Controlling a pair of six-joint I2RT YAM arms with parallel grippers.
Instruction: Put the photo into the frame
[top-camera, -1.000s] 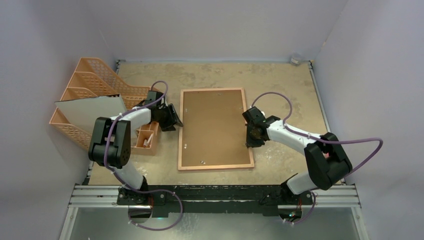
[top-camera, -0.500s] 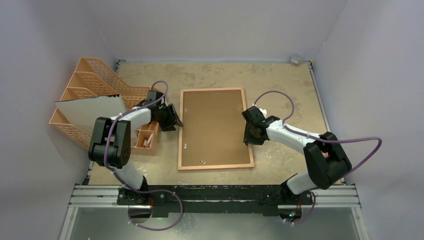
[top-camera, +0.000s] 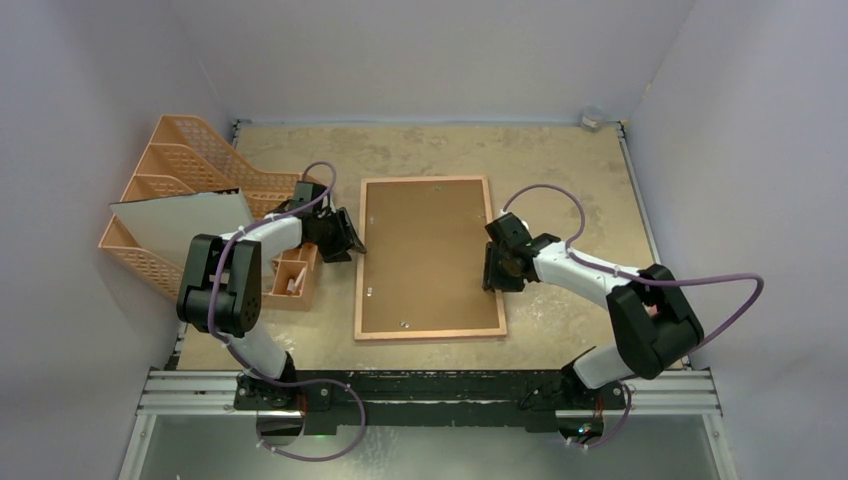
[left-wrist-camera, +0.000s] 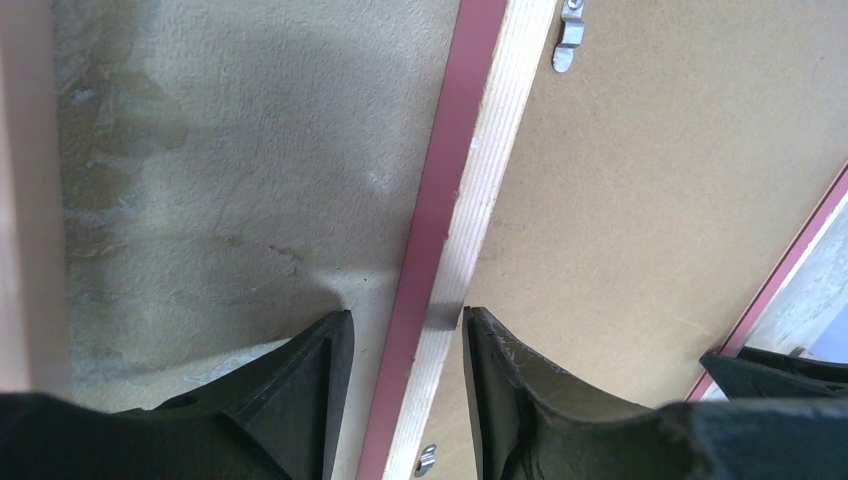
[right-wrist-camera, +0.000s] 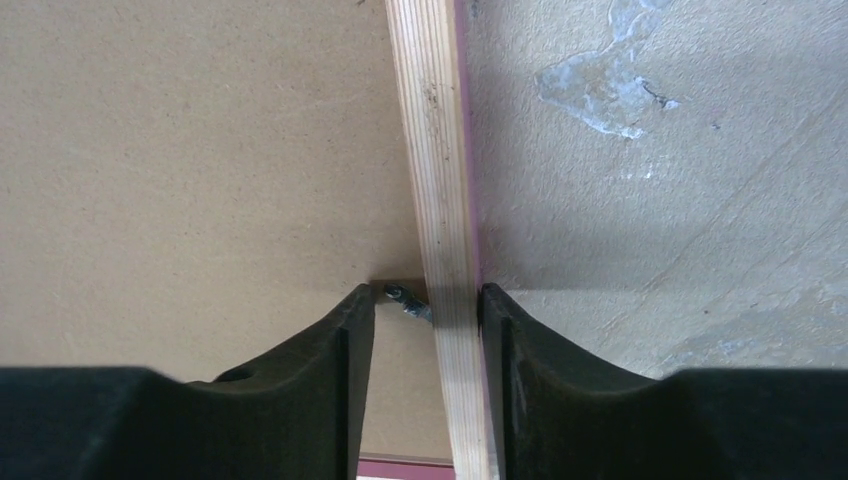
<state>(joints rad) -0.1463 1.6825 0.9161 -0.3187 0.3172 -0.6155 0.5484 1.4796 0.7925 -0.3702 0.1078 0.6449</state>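
The frame (top-camera: 361, 262) lies face down in the middle of the table, its pale wooden rim (left-wrist-camera: 485, 150) and pink edge around a brown backing board (top-camera: 425, 255). The photo is hidden from every view. My left gripper (top-camera: 352, 240) straddles the left rim, jaws open (left-wrist-camera: 405, 330), with a gap on each side. My right gripper (top-camera: 490, 268) straddles the right rim (right-wrist-camera: 432, 150), open (right-wrist-camera: 428, 300); its outer finger rests against the pink edge and its inner finger stands on the board beside a small metal tab (right-wrist-camera: 405, 298).
An orange file rack (top-camera: 170, 165) stands at the left and holds a greyish-white sheet (top-camera: 180, 225). A small orange box (top-camera: 292, 275) sits beside the left arm. A metal clip (left-wrist-camera: 568, 45) lies on the backing board. A small round object (top-camera: 592, 117) sits in the far right corner.
The right gripper's jaws have widened and it has shifted slightly left along the frame's right rim. The left arm has not moved, and the frame's near end has shifted slightly left.
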